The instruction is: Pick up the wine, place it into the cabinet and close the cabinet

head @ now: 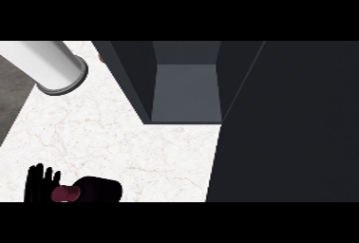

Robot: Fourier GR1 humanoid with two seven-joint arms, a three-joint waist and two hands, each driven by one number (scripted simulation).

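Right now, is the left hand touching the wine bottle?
Cannot tell. In the head view the left hand overlaps the wine bottle at its dark red end; neither contact nor a gap shows plainly.

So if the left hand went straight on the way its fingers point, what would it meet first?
The left hand points away across the counter; the first thing in that line looks like the white cylinder, though its height above the counter is unclear.
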